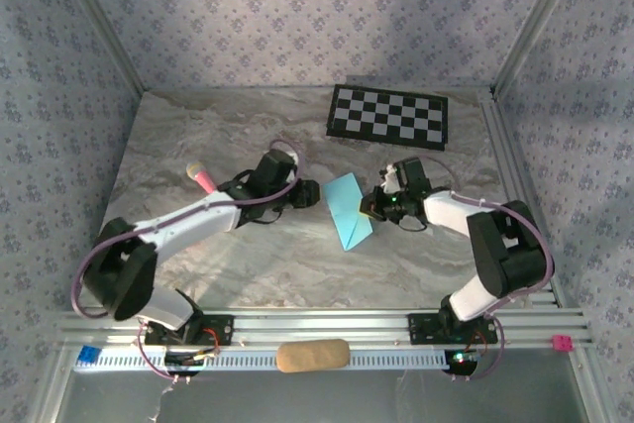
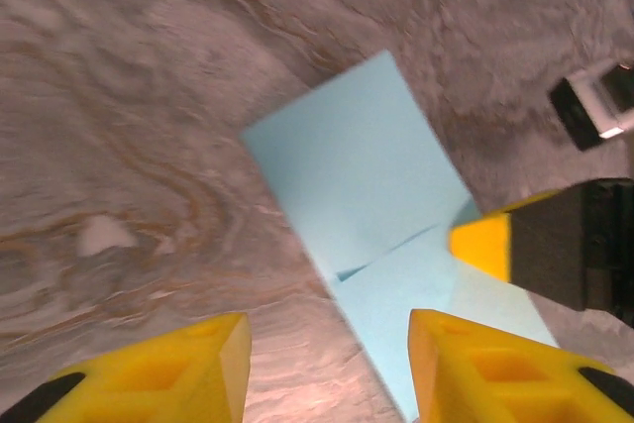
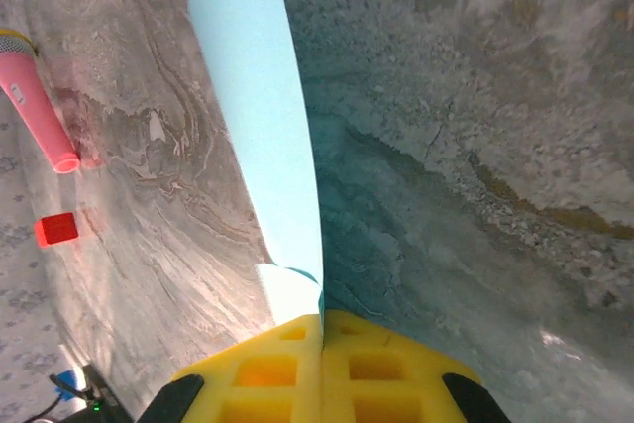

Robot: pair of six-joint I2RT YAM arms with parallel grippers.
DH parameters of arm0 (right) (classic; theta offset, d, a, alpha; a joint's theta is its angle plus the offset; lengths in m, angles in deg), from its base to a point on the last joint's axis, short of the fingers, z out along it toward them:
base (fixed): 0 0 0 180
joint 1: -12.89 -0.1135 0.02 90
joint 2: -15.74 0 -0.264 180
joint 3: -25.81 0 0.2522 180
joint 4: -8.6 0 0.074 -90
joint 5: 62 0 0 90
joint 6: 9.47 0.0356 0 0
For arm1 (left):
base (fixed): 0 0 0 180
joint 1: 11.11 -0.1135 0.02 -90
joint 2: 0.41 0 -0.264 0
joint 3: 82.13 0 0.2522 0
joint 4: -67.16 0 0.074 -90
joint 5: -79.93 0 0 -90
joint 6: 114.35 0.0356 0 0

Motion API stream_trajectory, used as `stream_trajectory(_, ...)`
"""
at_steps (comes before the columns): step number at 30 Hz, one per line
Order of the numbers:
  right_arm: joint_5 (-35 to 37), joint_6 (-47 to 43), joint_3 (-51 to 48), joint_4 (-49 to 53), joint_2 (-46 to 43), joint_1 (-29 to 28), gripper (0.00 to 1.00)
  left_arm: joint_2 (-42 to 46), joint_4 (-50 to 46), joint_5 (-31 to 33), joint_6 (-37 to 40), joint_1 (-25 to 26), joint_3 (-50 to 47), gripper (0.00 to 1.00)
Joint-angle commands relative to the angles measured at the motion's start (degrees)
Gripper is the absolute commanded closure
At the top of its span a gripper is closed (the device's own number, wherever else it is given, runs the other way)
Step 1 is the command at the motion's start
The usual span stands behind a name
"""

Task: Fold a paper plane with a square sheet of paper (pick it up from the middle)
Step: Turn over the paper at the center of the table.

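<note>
Step in hand: a fold of the square sheet of paper (image 1: 347,210) is judged to be under way. One edge is held and the flap is not yet pressed flat, so no paper plane is formed yet.
Paper: it is found at the middle of the counter (image 1: 198,136), partly folded. A flap edge is seen running across it in the left wrist view.
Right hand (image 1: 374,207): it is closed tight on the sheet's right edge, which is pinched between the yellow fingers (image 3: 267,364).
Left hand (image 1: 309,195): it is held apart over the sheet's left side, and nothing is gripped.
How it is best done: the pinched edge should be held steady while the free hand is brought down onto the crease. Corners should be matched before pressure is applied, since thin paper is likely to slide on a smooth top.
Room: the walls (image 1: 297,7) are papered in a small lilac floral print and framed by metal posts.
Counter: it is grey, marbled and smooth, and the arm bases are bolted to an aluminium rail (image 1: 327,324) at the near edge.
Checkerboard mat (image 1: 388,116): it is laid at the far side, apart from the sheet.
Pink toy microphone (image 1: 202,178): it is seen beside the left arm, away from the work.
</note>
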Motion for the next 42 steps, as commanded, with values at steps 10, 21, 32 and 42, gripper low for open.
stream_trajectory(10,31.51,-15.48,11.60,25.81,-9.11,-9.41,1.00,12.96,-0.85,8.83,-3.24,-3.08,-8.99,0.41)
stream_trajectory(21,61.02,-11.57,21.43,44.34,-7.08,-16.00,1.00,20.98,-3.30,12.56,-3.54,-5.49,-13.42,0.38)
stream_trajectory(32,75.36,-4.69,36.89,55.98,14.79,-30.21,1.00,33.83,-11.18,22.94,-7.14,-6.47,-17.22,0.38)
stream_trajectory(42,68.86,-4.19,52.72,57.75,31.79,-38.00,0.98,41.74,-18.56,29.23,-10.08,-6.79,-18.37,0.38)
